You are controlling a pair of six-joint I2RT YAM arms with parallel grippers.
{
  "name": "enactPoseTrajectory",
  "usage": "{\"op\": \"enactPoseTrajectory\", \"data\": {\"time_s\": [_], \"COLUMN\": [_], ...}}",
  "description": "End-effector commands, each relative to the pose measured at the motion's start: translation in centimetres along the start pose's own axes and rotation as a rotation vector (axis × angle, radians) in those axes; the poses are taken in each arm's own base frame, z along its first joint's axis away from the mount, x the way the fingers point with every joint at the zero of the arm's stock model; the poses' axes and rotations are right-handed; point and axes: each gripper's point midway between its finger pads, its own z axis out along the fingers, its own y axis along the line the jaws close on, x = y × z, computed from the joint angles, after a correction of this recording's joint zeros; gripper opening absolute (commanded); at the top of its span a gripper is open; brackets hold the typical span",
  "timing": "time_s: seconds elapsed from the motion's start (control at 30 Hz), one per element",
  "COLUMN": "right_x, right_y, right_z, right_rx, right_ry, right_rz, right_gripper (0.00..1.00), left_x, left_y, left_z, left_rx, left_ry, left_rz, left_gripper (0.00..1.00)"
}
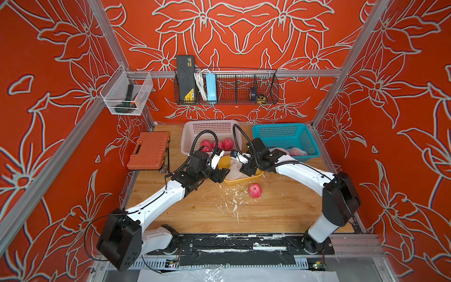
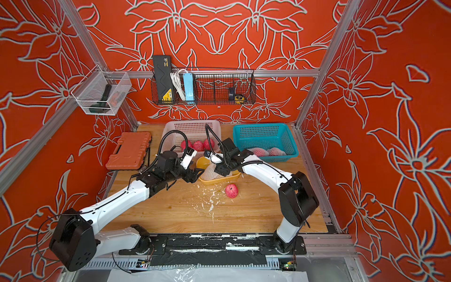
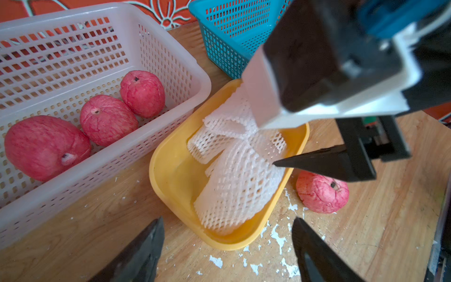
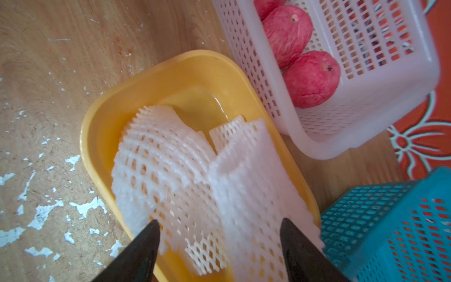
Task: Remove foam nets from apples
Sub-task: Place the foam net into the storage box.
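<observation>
done: three bare apples (image 3: 107,119) in white basket (image 3: 170,41) at far edge of tabletop (image 1: 195,210); fourth bare apple (image 1: 255,190) just beside yellow tray (image 3: 170,175) | foam nets (image 3: 239,180) piled in tray | todo, judged: netted apples (image 2: 275,151) in blue basket (image 1: 310,149) | left gripper (image 3: 227,221) fingers spread, empty; right gripper (image 4: 219,221) fingers spread over nets

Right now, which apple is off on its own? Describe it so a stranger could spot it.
On the wooden table, find the yellow tray at the middle. One apple lies on bare wood in front of the tray, among white flakes. Unlike the other bare apples, it is outside the white basket.
</observation>
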Motion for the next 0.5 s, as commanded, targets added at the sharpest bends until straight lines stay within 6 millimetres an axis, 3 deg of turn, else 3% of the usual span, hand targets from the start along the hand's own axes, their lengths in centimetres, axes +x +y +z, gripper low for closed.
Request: {"op": "enactPoseTrajectory", "data": {"time_s": [0.0, 0.27, 0.47], "right_x": [-0.7, -1.2, -3.0], "right_y": [-0.3, -1.0, -1.9], "right_z": [-2.3, -4.3, -3.4], "right_rx": [0.032, 0.056, 0.025], "right_ry": [-0.03, -0.093, -0.108], "right_rz": [-0.01, 0.009, 0.076], "right_gripper": [0.81, 0.86, 0.84], "left_x": [0.6, 1.5, 1.9], "left_y": [-0.6, -0.8, -1.1], "left_z": [0.0, 0.6, 0.9], "left_rx": [0.038, 0.059, 0.07], "left_ry": [0.013, 0.038, 0.05], "left_rz": [0.013, 0.01, 0.007], "left_gripper": [0.82, 0.82, 0.82]}}
